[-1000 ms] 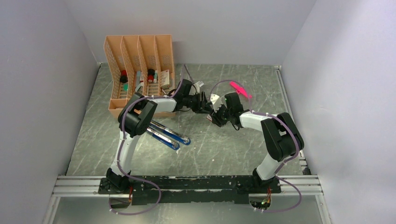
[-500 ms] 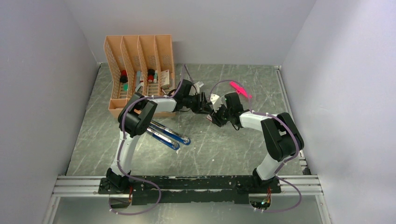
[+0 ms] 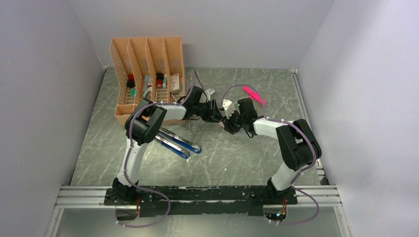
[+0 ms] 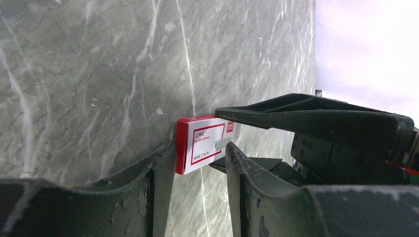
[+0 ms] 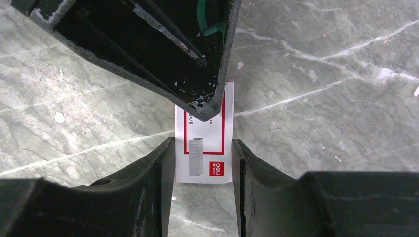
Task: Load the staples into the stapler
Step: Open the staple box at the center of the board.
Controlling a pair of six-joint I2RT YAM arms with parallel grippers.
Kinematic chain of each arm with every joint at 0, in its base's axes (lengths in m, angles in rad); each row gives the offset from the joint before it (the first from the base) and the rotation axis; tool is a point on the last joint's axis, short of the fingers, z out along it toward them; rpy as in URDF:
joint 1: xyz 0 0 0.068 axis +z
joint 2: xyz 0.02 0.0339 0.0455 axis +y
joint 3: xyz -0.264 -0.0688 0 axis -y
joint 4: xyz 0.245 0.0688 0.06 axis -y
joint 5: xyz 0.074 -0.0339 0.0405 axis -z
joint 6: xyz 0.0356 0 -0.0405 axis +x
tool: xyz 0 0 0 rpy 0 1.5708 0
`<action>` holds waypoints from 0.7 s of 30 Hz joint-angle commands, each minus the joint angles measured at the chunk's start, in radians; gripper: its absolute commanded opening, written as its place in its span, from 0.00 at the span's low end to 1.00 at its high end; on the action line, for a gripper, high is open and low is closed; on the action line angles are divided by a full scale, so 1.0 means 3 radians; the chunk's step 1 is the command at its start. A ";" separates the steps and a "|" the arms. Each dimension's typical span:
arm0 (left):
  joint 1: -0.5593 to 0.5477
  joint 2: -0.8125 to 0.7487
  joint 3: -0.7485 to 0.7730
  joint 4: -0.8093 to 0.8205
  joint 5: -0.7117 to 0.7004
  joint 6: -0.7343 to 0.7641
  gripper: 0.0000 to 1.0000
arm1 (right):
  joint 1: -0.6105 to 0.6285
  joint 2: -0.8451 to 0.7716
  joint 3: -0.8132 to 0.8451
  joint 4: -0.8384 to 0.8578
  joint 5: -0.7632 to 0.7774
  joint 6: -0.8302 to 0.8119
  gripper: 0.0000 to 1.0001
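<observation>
- only R gripper (image 5: 202, 143) pinches red-white staple box (image 5: 207, 158), fingers part-closed on its sides; L gripper's fingers around it, not yet closed on it
- vs 1 s ago: grip unchanged, pair barely shifted

Matt cardboard staple box (image 5: 211, 148), scuffed blk plastic right gripper (image 5: 202, 143), smooth marble-look table (image 5: 321, 123).

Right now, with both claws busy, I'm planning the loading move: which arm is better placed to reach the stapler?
Left, probably: the stapler lies beside the left arm, left of the staple box that only the right claw grips.
</observation>
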 commanded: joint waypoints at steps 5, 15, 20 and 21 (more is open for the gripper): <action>-0.0073 -0.0018 -0.0098 0.0189 0.0168 -0.0016 0.45 | 0.0015 0.0147 -0.0028 -0.0167 0.0128 -0.0046 0.29; -0.0216 0.0003 -0.0174 0.0388 0.0270 -0.0105 0.42 | 0.0015 0.0162 -0.0028 -0.0157 0.0138 -0.0045 0.29; -0.0297 0.0016 -0.0167 0.0411 0.0305 -0.0108 0.40 | 0.0015 0.0158 -0.0033 -0.0142 0.0140 -0.0045 0.29; -0.0314 0.0017 -0.0172 0.0416 0.0310 -0.0107 0.40 | 0.0015 0.0162 -0.0033 -0.0139 0.0138 -0.0045 0.29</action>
